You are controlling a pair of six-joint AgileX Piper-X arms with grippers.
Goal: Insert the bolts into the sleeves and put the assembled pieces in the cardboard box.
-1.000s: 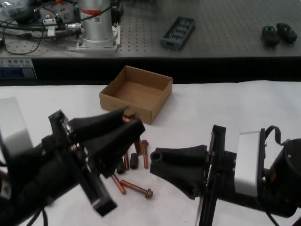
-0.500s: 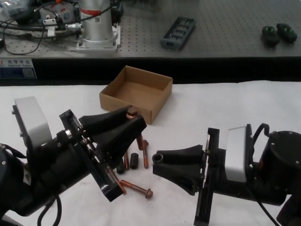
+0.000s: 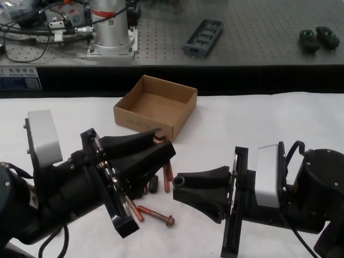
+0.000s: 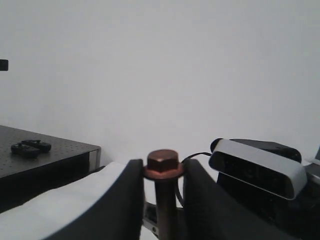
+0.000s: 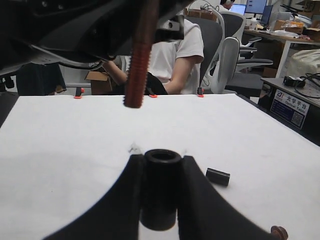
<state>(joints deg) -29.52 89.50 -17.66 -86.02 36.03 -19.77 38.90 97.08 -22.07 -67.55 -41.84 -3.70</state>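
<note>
The bolt (image 4: 161,162) stands between the fingers of the left gripper (image 3: 163,147), which is clamped on its shank just under the hexagonal head; the threaded end sticks out below the fingers. The sleeve (image 5: 160,187) is pinched upright in the right gripper (image 5: 160,164), its open mouth up and level with the fingertips. In the right wrist view the bolt's threaded tip hangs above the sleeve's mouth, a little off to one side, with a plain gap between them; they do not touch. In the high view the two grippers face each other, tips near but apart. Under and between them, loose bolts (image 3: 156,214) lie on the white surface (image 3: 258,123), and a loose sleeve (image 5: 218,176) lies on its side just beside the right gripper. The box (image 3: 141,121) sits open on the surface just beyond the left gripper's tips, farther from the right gripper.
</note>
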